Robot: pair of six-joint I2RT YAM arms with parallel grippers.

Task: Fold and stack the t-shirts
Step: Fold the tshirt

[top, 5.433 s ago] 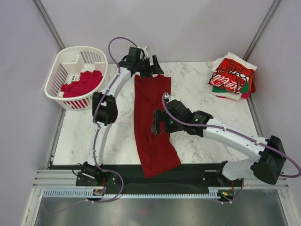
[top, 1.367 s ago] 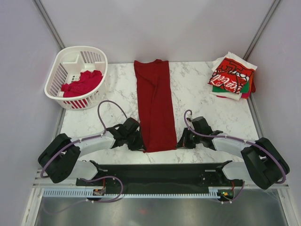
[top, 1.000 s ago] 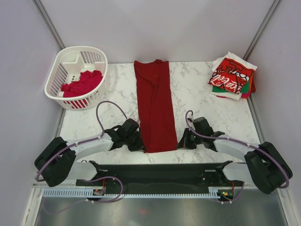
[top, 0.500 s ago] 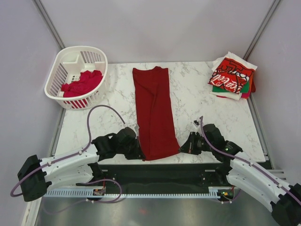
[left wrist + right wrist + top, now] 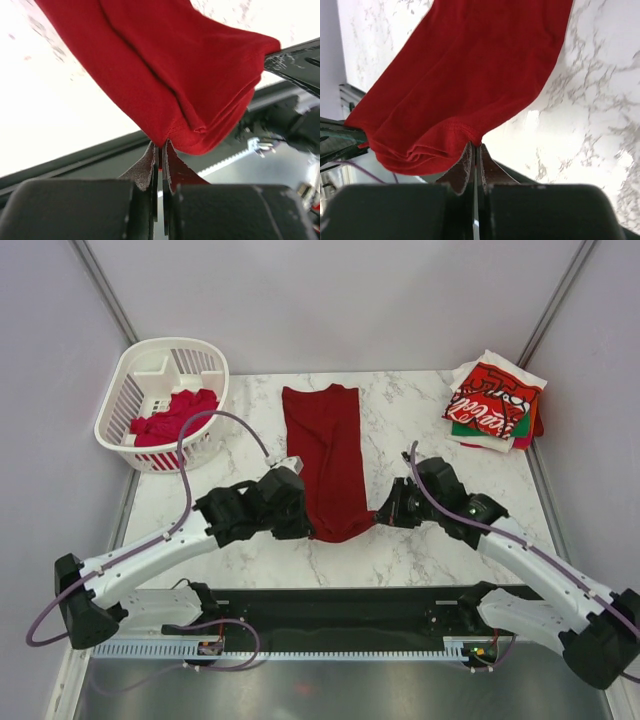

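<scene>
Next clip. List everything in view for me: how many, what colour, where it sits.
long shirt: one, dark red, folded into a strip at mid table, near end held up by both hands.
basket: one, white, slotted, far left corner.
basket cloth: red, crumpled inside the basket; count cannot be told.
stack: one pile of folded shirts, far right corner; red with white script on top, green and white edges below.
table: one, white marble.
left hand: black, shut on the long shirt's near left corner.
right hand: black, shut on its near right corner.
</scene>
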